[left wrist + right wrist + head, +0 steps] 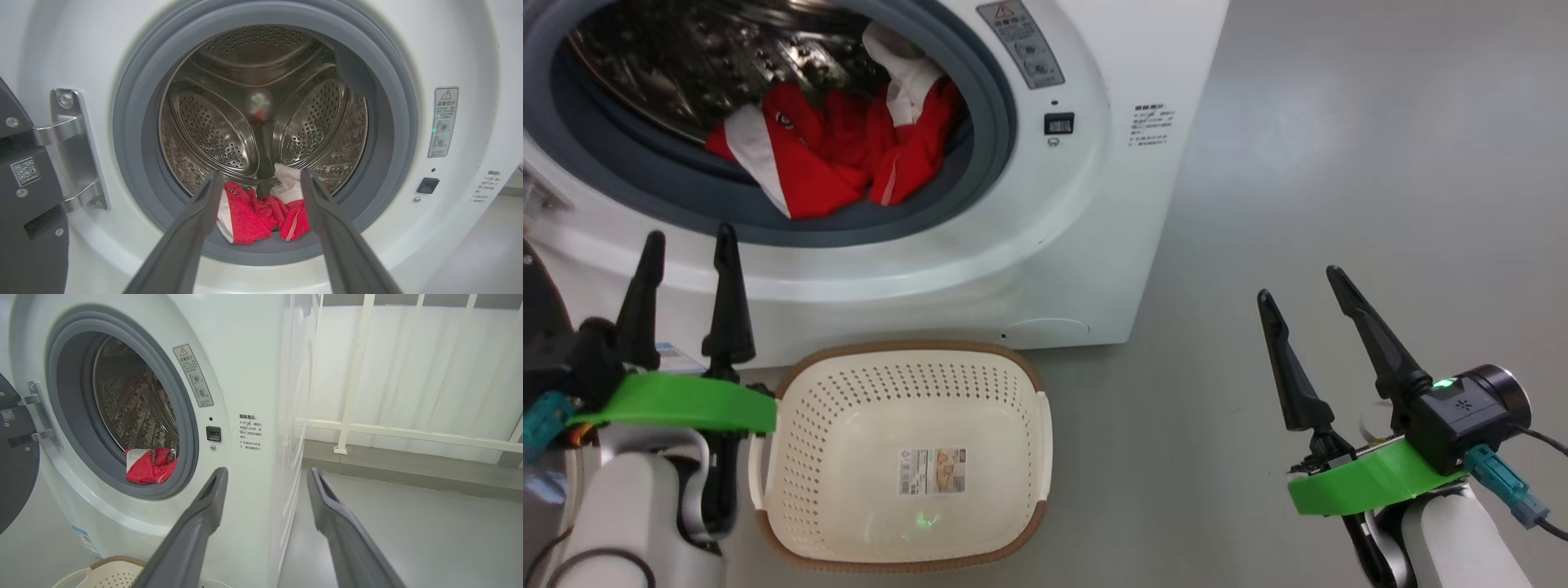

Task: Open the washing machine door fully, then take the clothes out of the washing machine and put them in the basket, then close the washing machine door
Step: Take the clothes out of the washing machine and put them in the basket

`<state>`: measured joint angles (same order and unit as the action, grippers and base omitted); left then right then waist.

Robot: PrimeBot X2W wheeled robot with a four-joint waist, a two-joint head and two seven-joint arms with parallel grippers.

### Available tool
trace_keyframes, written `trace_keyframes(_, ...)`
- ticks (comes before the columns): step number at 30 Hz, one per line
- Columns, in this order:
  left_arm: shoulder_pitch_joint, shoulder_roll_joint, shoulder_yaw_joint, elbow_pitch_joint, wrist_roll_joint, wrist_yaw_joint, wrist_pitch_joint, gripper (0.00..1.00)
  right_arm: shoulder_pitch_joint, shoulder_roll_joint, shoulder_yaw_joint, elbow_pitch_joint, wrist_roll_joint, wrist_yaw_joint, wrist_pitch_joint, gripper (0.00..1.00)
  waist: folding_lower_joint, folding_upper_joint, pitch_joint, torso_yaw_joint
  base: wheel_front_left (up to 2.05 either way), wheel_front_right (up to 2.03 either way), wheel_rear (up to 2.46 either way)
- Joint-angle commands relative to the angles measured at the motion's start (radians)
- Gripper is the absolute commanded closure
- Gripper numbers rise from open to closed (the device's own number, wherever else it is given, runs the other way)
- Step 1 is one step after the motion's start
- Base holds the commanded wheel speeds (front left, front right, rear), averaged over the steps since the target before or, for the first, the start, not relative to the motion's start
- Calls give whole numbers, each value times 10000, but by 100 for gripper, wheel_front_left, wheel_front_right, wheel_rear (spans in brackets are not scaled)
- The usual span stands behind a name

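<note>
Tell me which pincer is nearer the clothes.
Left. The left pincer sits below the clothes, aimed at them; the right pincer is beyond the washer, to its right.

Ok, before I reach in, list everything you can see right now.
washing machine: one, white, behind the basket
washing machine door: one, black, swung open on the hinge side
clothes: one heap, red and white, low in the drum
basket: one, cream with brown rim, on the floor before the machine
paper label: one, white, on the basket's bottom
warning sticker: one, grey, right of the opening
railing: one, white, beyond the machine
left gripper: one, dark, open, facing the drum
right gripper: one, dark, open, over bare floor
</note>
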<state>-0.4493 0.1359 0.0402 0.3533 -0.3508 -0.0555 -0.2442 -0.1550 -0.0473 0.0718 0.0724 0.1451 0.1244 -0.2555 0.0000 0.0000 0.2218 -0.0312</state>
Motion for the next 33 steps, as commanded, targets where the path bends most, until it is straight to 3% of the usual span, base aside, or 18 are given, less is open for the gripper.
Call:
trace_keyframes(1, -589, 212, 326, -7, -169, -114, -119, 0, -373, -30, 183, -341, -115, 63, -63, 0, 0, 0, 797, 13, 0, 0, 0)
trace_keyframes(24, -5215, 556, 360, 3022, -340, -709, -174, 0, -1397, -30, 313, -818, -75, 63, -63, 0, 0, 0, 3335, -475, 0, 0, 0)
trace_keyframes(33, -6823, 1081, 49, 5601, -593, -735, 193, 0, -1668, -30, 549, -737, 196, 63, -63, 0, 0, 0, 3748, -893, 0, 0, 0)
